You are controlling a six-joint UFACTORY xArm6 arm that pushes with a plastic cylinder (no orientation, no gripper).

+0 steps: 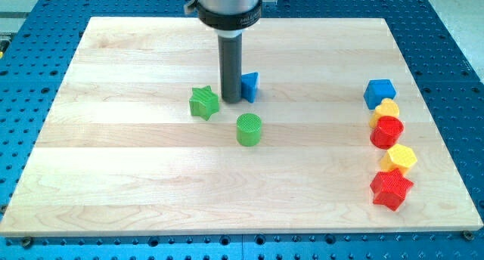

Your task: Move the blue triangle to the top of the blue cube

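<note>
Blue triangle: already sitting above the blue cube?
No. The blue triangle sits mid-board beside my tip, far to the view's left of the blue cube.

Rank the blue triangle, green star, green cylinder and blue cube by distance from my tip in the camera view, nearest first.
From my tip:
1. Blue triangle, right beside it on the view's right.
2. Green star, just left.
3. Green cylinder, below.
4. Blue cube, far right.

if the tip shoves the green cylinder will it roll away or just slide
Probably it slides: the green cylinder stands on its flat end on the smooth wooden board. It looks squat, so tipping seems unlikely. An off-centre push from my tip may spin it aside.
</note>
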